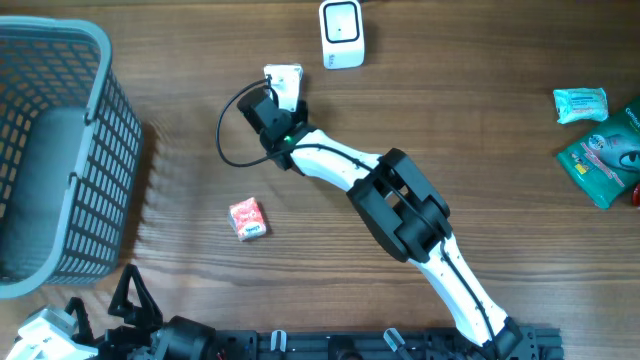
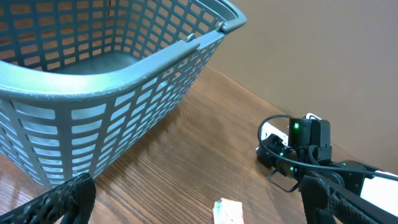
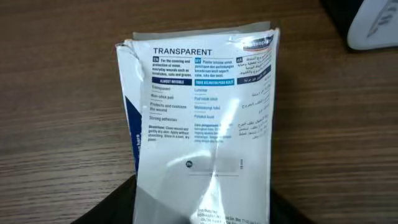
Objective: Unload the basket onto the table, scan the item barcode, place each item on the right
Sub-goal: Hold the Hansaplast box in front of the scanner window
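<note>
desk (image 1: 480, 120) space just beside the white scanner (image 1: 342, 33) carried the white packet (image 1: 283, 76), and the right end effector (image 1: 283, 97) sat at its lower end with dark fingers flanking it in the wrist view, though we could not tell whether they were clenched on it or only around it. the left end effector (image 1: 135, 298) hung released near the front edge beside the grey basket (image 1: 60, 150), nothing between its fingers, and a small red packet (image 1: 247, 218) lay on the desk well apart from the white one.
</note>
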